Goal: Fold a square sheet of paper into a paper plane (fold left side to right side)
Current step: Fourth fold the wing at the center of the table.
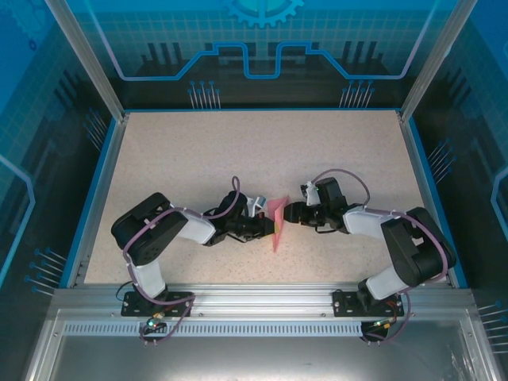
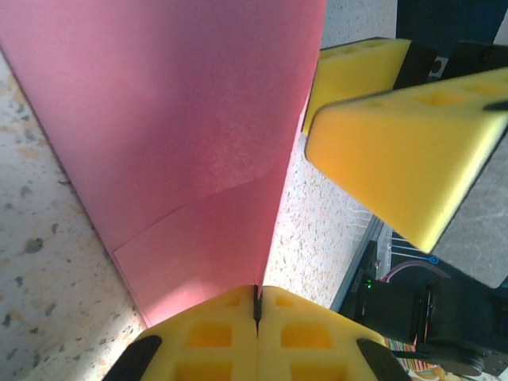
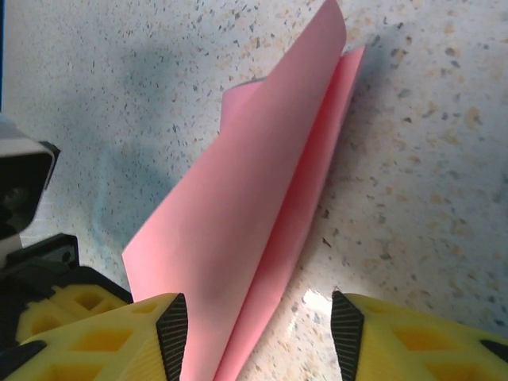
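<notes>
The pink sheet of paper [image 1: 275,221] is folded into a narrow pointed shape and stands up off the table between my two grippers. My left gripper [image 1: 263,227] is shut on it. In the left wrist view the paper [image 2: 182,143] rises from the closed yellow pads [image 2: 256,311], pinched at its lower edge. My right gripper [image 1: 290,213] is open, and its fingers [image 2: 397,143] hover close to the paper's right side. In the right wrist view the folded paper [image 3: 254,198] runs down between the open jaws [image 3: 260,337], close to the left pad [image 3: 171,333] and apart from the right one.
The speckled beige table [image 1: 198,159] has a blue raised rim [image 1: 103,175] on its sides. An aluminium rail [image 1: 254,298] with the arm bases runs along the near edge. The left arm's wrist body [image 3: 24,190] sits near the right gripper's left side.
</notes>
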Controlling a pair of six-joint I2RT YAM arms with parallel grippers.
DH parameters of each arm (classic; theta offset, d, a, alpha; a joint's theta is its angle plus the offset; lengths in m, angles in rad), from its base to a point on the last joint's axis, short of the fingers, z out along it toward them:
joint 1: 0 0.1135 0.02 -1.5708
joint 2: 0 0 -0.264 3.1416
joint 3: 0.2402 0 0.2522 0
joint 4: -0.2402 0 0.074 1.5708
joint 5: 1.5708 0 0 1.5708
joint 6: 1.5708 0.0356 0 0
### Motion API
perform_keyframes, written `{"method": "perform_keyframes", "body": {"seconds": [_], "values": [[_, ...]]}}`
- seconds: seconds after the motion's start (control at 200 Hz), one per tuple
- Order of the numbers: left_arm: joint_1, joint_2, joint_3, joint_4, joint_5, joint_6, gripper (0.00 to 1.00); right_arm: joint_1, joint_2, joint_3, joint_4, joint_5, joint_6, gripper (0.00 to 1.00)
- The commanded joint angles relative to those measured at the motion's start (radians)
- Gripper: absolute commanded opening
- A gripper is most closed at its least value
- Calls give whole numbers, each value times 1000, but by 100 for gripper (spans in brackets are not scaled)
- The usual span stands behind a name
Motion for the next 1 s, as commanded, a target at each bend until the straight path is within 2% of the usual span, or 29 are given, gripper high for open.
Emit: {"method": "perform_keyframes", "body": {"seconds": [0.0, 0.595, 0.995], "values": [[12, 14, -22, 32, 13, -1, 1, 20, 28, 35, 36, 23, 26, 52], [32, 41, -45, 60, 13, -22, 1, 60, 133, 120, -75, 86, 33, 48], [47, -10, -33, 9, 12, 0, 16, 64, 176, 133, -99, 88, 28, 48]]}}
